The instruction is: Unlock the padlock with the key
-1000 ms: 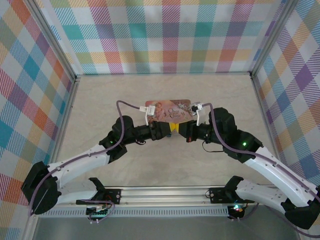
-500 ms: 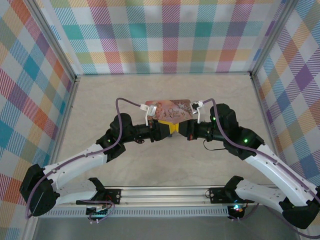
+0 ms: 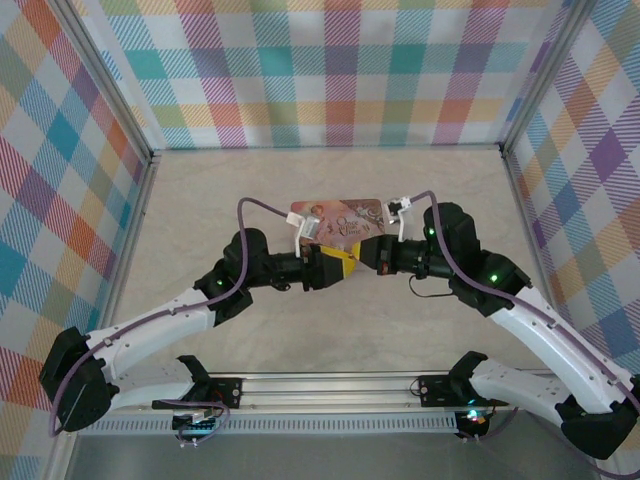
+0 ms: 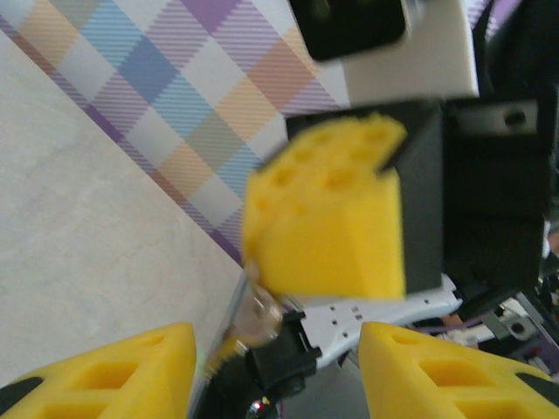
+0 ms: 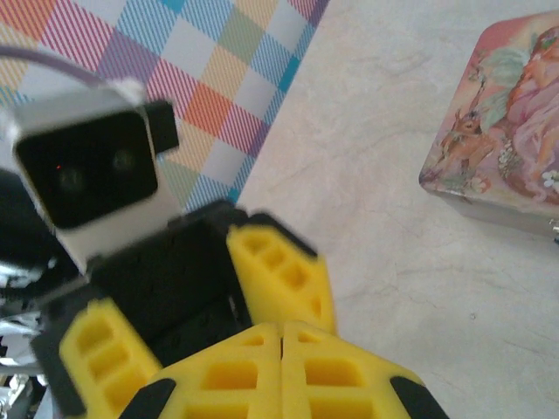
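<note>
Beige table (image 3: 200,200): both arms meet at frame centre, just below the pink illustrated tin (image 3: 335,215). The left gripper (image 4: 278,375) stands partly wide and holds nothing, facing the right gripper (image 5: 281,367), whose fingers are pressed together. Small silvery key (image 4: 260,312), blurred, lower centre of left wrist view, at the right fingertips; grip on it unconfirmed

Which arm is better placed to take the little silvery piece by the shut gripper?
Left, likely: the left gripper is open and faces the small silvery piece at the edge of the right gripper, which is shut.
</note>
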